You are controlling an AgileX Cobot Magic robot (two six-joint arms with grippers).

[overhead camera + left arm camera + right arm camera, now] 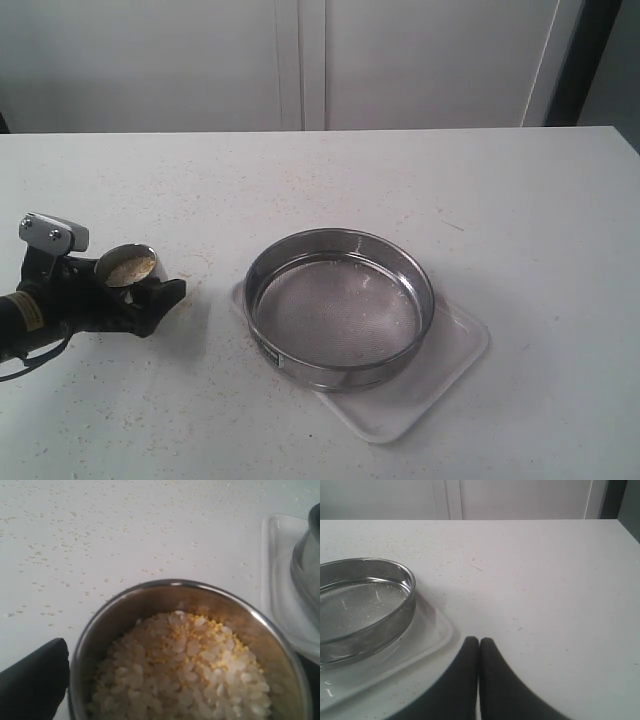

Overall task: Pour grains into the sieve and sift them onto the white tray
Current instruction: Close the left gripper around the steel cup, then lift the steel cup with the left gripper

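My left tool (140, 284) sits low at the left edge of the surface (450, 200), its jaws spread as wide as they go with the small steel cup (128, 267) between them. In the left wrist view one black finger (35, 680) stands just beside the cup's wall, but I cannot tell whether it actually touches the steel. The cup stands upright and holds the grains (185, 675): plump pale white bits with fine yellow meal mixed through, heaped a little below the rim. Stray granules (50, 545) lie dotted over the surface beyond the cup. The sieve (330, 372) is well to the right of the cup, near the middle of the surface, resting flat on the white tray (440, 370). It covers most of the tray, leaving two rounded corners and a broad band between them showing on the near right side. The mesh looks bare apart from a few specks. My right tool (479, 641) does not show in the exterior view. Its own wrist view has both fingers pressed together with nothing between them, hanging over bare surface just beside the tray's edge (427, 635), with the sieve (360, 600) a little farther off.
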